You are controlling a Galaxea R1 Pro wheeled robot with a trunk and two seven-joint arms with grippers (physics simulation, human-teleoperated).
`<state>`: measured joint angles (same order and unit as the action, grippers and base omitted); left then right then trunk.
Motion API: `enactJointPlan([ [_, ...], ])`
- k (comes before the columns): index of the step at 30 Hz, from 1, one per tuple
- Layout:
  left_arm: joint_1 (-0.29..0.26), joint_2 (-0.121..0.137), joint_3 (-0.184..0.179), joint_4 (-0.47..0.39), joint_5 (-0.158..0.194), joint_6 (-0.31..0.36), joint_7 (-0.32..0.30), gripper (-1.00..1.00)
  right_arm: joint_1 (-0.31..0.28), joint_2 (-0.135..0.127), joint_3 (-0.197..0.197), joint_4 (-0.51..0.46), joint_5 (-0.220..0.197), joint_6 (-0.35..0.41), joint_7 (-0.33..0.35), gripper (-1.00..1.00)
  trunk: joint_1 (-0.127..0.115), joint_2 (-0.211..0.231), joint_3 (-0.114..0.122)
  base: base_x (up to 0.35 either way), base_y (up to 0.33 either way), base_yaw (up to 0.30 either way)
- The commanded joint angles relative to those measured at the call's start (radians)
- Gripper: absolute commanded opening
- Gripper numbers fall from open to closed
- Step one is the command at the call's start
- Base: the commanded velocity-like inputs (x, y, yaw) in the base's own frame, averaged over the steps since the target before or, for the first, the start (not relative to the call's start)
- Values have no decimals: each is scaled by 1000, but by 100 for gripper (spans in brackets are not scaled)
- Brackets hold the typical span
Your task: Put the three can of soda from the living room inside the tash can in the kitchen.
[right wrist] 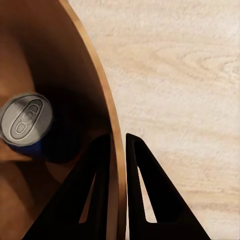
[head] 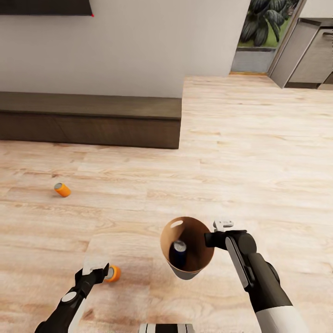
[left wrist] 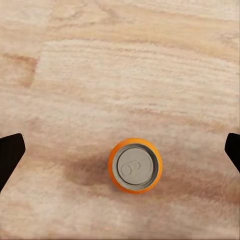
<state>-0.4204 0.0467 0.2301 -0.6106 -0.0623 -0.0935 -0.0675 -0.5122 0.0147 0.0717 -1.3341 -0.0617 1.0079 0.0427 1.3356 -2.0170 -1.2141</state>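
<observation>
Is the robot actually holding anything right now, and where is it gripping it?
The right gripper pinches the bin by its rim wall. The left gripper is open above an upright orange can, holding nothing.

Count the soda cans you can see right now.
3: one standing on the floor near the cabinet, one upright under the left gripper, one inside the bin held by the right gripper.

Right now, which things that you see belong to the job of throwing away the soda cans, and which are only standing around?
Belong to the job:
- upright orange can on the floor, under the open left hand
- orange can standing farther away
- can already inside the bin
- bin, rim pinched by the right hand

Only standing around:
- low dark cabinet
- grey kitchen units
</observation>
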Motion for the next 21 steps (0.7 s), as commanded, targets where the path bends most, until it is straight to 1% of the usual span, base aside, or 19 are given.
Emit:
enactJointPlan([
  [1, 0, 0, 0, 0, 0, 0, 0, 100, 0, 0, 0, 0, -21, 0, 5, -100, 0, 0, 0, -85, 0, 0],
  [21, 0, 0, 0, 0, 1, 0, 0, 100, 0, -1, 0, 0, -21, 0, 5, -100, 0, 0, 0, -11, 0, 0],
])
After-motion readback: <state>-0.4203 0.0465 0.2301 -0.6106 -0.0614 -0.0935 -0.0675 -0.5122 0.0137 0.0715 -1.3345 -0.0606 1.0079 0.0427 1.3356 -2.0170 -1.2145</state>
